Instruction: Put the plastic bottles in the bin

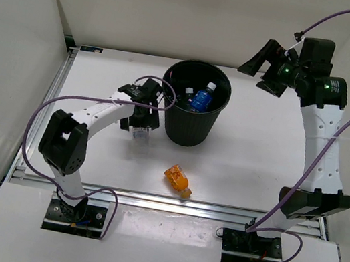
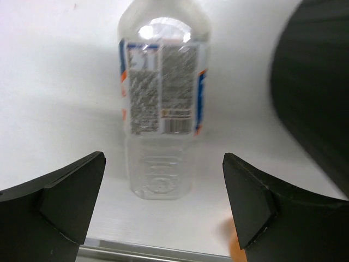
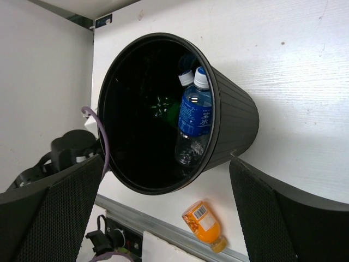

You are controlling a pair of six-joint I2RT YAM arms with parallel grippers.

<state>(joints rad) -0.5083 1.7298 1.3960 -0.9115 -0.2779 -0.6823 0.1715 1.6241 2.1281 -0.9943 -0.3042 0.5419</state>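
We see a black ribbed bin [image 1: 189, 127], a white tabletop [image 1: 250, 165], a blue-labelled bottle [image 1: 201, 99], an orange bottle [image 1: 178, 179], and a clear bottle [image 2: 162, 109] with a white, blue and orange label.

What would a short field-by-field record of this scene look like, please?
bin: upright, open top
inside bin: blue-labelled bottle, white-capped bottle, green bottle
on table: orange bottle, clear bottle
left jaws: open, pointed at the clear bottle
right jaws: open, raised, holding nothing
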